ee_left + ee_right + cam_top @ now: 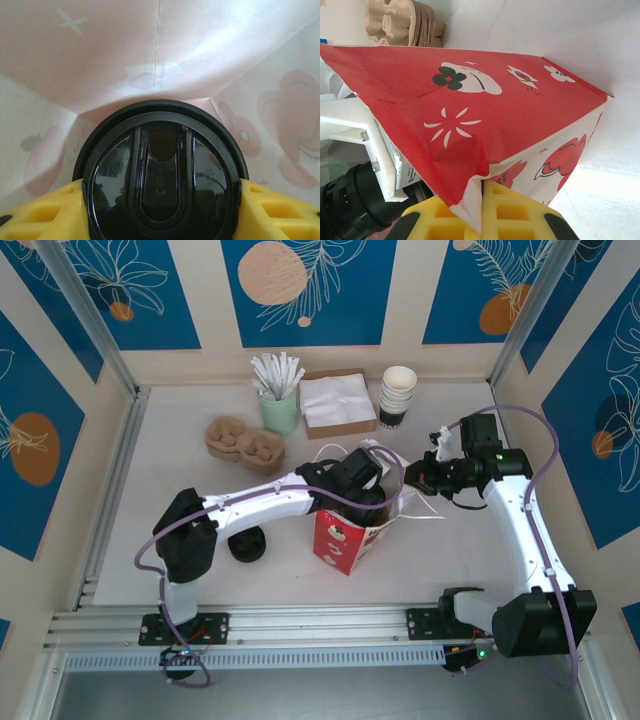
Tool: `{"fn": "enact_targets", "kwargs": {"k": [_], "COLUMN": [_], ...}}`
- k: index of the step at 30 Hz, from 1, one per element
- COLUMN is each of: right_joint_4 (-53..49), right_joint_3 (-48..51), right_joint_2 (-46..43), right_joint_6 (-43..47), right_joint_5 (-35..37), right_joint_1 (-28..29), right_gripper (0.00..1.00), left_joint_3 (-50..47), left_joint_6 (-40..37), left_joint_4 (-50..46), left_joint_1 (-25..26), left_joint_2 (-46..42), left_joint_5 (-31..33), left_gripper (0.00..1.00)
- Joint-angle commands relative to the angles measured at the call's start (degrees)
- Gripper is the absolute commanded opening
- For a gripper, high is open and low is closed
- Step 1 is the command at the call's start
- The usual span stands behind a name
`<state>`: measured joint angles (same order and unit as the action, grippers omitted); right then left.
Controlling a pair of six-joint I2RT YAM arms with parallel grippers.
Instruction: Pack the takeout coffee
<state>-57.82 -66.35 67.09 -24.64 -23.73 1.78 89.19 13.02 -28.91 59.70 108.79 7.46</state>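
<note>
The takeout coffee [160, 175] sits inside the red-and-white bag [345, 538]. In the left wrist view we look straight down on its round black lid, with the bag's pale inner walls rising close around it and the cup's sides hidden beneath the lid. The left gripper [160, 215] holds it, with yellow fingers [47, 215] pressed in from either side just under the lid's rim, at a middling spread set by the cup's width. From above, the left arm reaches across and dips into the bag's open mouth at the middle of the table [180, 430]. The right gripper [482, 212] is pinched tight on the bag's upper edge with a fold of paper caught between its pads, which we judge serves to hold the mouth open and stop the bag tipping. We take the step in hand to be lowering the cup into the bag, near its end, though we cannot tell whether the cup's base touches the bag's floor. The next move calls for setting the cup down upright. The left fingers should then spread only enough to clear the lid's rim and lift straight out without dragging the paper walls, while the right gripper steadies the edge. A loose black lid [246, 545] lies on the table just left of the bag, and we should leave it alone.
</note>
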Motion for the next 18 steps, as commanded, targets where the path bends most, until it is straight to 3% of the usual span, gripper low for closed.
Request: {"fn": "enact_targets", "kwargs": {"k": [1,7,13,18], "right_joint_4": [-1.69,-1.12,-0.54,0.24], "right_joint_3": [-0.85,-1.27,-2.26,-0.45], "right_joint_2": [0.76,1.11,1.90,0.98], "right_joint_6": [-0.82,-1.24,-0.98,-0.05], "right_joint_5": [-1.85,-1.59,-0.95,0.25], "right_joint_1": [0.06,0.55,1.46,2.44], "right_gripper": [0.00,0.00,0.00,0.00], "left_joint_3": [-4.11,-3.90,-0.24,1.43], "left_joint_6": [0.87,0.62,2.37,2.84], "left_joint_4": [-7.75,-7.55,-7.79,-7.86], "left_joint_1": [0.59,0.16,-1.74,-1.91], "left_joint_2": [3.79,2.62,0.12,-0.33], "left_joint_5": [-4.28,-4.12,-6.35,-6.76], "left_gripper": [0.52,0.54,0.64,0.77]}}
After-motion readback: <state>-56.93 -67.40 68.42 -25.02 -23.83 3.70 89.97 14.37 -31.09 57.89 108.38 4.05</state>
